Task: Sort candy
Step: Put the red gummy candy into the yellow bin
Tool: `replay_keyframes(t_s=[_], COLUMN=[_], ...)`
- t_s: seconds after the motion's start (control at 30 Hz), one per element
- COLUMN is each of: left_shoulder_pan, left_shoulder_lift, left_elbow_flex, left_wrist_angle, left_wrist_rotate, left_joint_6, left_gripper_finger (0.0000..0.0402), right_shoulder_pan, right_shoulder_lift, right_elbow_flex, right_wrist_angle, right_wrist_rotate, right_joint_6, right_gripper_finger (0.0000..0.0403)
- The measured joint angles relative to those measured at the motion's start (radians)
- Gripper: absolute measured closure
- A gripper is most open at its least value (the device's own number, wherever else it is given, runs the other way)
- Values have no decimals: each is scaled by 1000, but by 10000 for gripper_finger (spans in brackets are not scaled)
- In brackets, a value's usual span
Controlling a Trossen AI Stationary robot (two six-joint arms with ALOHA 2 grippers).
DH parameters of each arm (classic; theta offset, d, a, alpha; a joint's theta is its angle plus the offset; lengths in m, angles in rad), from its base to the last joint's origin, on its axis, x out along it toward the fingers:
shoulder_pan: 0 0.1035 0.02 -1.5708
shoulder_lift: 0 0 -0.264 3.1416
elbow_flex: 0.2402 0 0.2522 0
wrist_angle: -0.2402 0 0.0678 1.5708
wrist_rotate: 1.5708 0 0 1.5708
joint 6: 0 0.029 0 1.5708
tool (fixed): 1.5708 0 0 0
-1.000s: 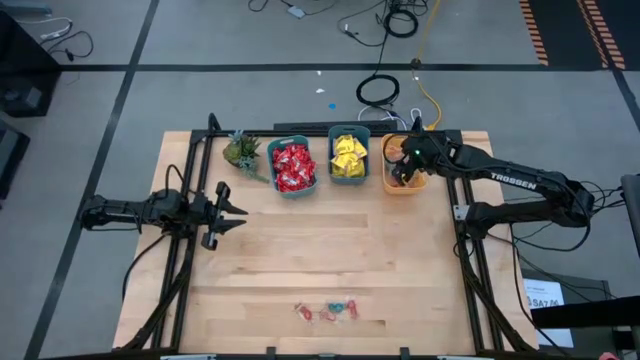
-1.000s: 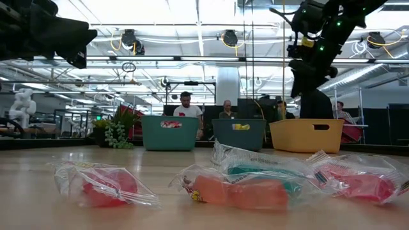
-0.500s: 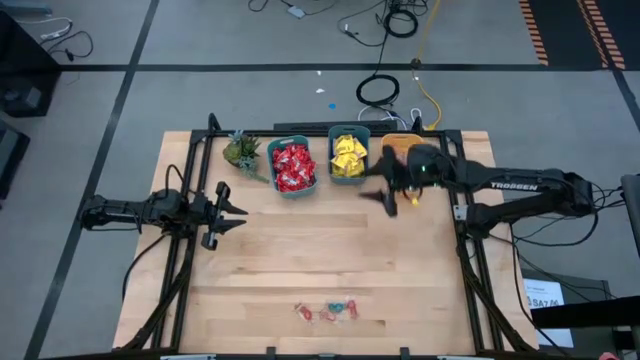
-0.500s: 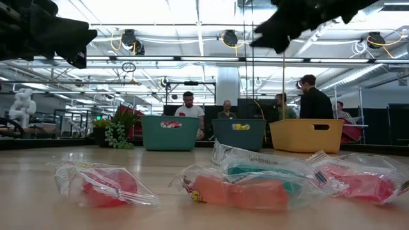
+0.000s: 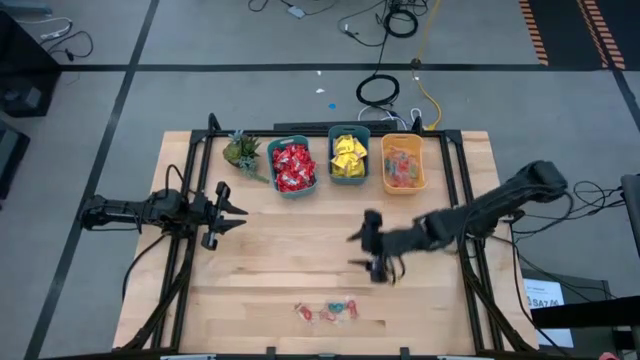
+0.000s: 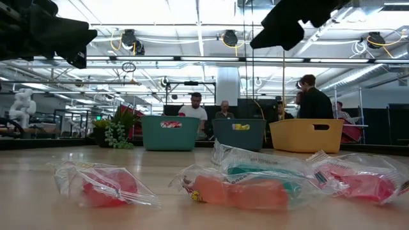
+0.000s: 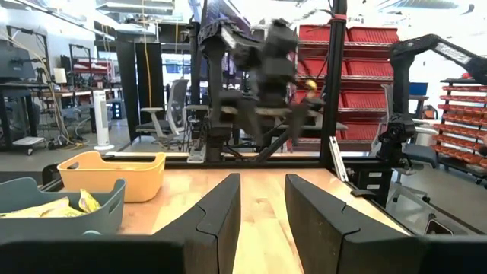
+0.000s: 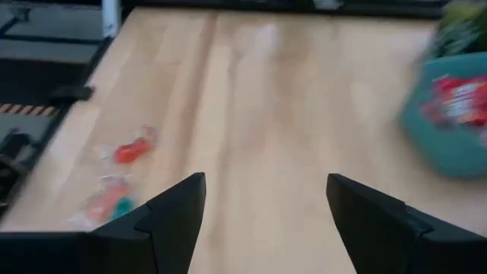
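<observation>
High view: the wooden table (image 5: 300,250) is seen from above, with both dark arms reaching in over it. The right arm is stretched from the table's right edge toward the middle, and the right gripper (image 5: 372,255) is held above bare wood, well apart from the bins and from the loose sweets; in the right wrist view its two fingers (image 8: 171,213) are seen spread wide with nothing between them. The left arm lies along the table's left side, and the left gripper (image 5: 228,212) is parked there with its fingers partly apart and nothing held, a gap being visible between the fingers (image 7: 217,217) in the left wrist view. Along the far edge three bins are lined up: a teal bin (image 5: 273,165) filled with red packets (image 5: 293,166), a second teal bin (image 5: 349,129) filled with yellow packets (image 5: 348,157), and a yellow bin (image 5: 403,188) in which small clear-wrapped pieces (image 5: 402,168) are held. A small green plant (image 5: 241,150) is placed just beside the first teal bin. Near the front edge a small cluster of loose candy (image 5: 328,311) is left on the wood, red, pink and teal pieces lying close together; in the low view these are shown in clear wrappers (image 6: 255,182) right in front of the camera.
</observation>
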Motion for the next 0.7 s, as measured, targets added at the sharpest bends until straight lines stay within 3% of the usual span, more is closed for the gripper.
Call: replay_keyframes(t_s=[0.13, 0.33, 0.47, 0.7], left_shoulder_pan=[0, 0, 0, 0], left_shoulder_lift=[0, 0, 0, 0], left_elbow_flex=[0, 0, 0, 0], left_wrist_angle=[0, 0, 0, 0], left_wrist_rotate=[0, 0, 0, 0], left_joint_6=[0, 0, 0, 0], left_gripper_finger=[288, 288, 288, 288], right_shoulder_pan=[100, 174, 207, 232], right_shoulder_lift=[147, 356, 463, 618], right_elbow_flex=[94, 281, 394, 535], right_wrist_angle=[-103, -467, -575, -603], right_wrist_rotate=[46, 46, 10, -96], right_joint_6=[196, 722, 998, 1177], right_gripper_finger=[138, 138, 138, 138])
